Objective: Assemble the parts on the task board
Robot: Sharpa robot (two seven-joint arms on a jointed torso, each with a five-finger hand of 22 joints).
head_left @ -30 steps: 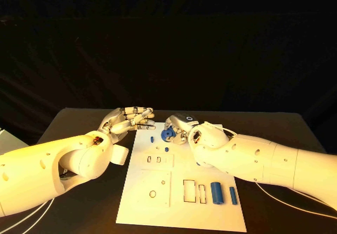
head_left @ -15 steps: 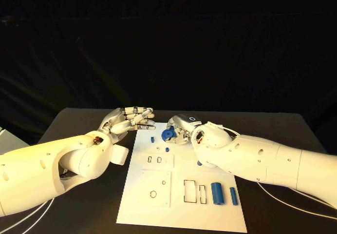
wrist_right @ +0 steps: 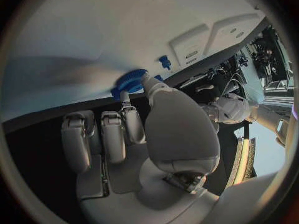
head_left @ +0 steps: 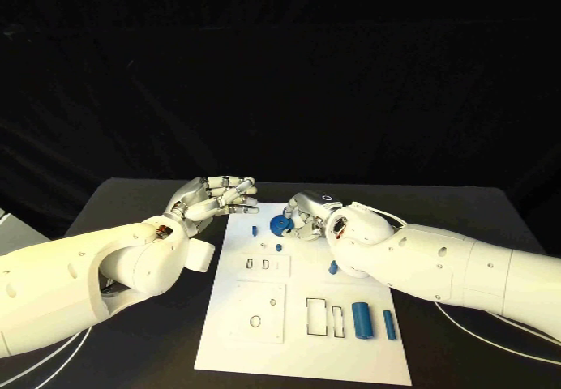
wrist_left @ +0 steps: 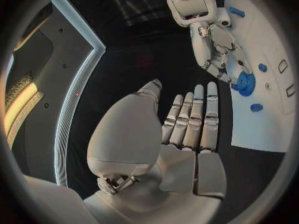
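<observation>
The white task board point(head_left: 251, 348) lies in the middle of the black table. My right hand point(head_left: 309, 215) hovers over the board's far end and pinches a blue gear point(head_left: 280, 224) between thumb and fingers. The right wrist view shows the gear point(wrist_right: 129, 81) at the fingertips, close above the board point(wrist_right: 81, 30). My left hand point(head_left: 217, 197) hangs beside the board's far left corner and holds nothing. In the left wrist view its fingers point(wrist_left: 190, 122) lie side by side, with the right hand point(wrist_left: 215, 45) and gear point(wrist_left: 244, 83) beyond them.
Two blue cylinders point(head_left: 361, 320) point(head_left: 389, 324) lie at the board's near right, next to a rectangular slot point(head_left: 315, 316). Small blue pegs point(head_left: 255, 231) point(head_left: 280, 246) stand near the gear. Another blue piece point(head_left: 333, 267) shows beside my right forearm. A round hole point(head_left: 255, 322) lies near left.
My right hand has shifted slightly to the right, uncovering more of the blue piece by its forearm. The left hand has stayed in place.
</observation>
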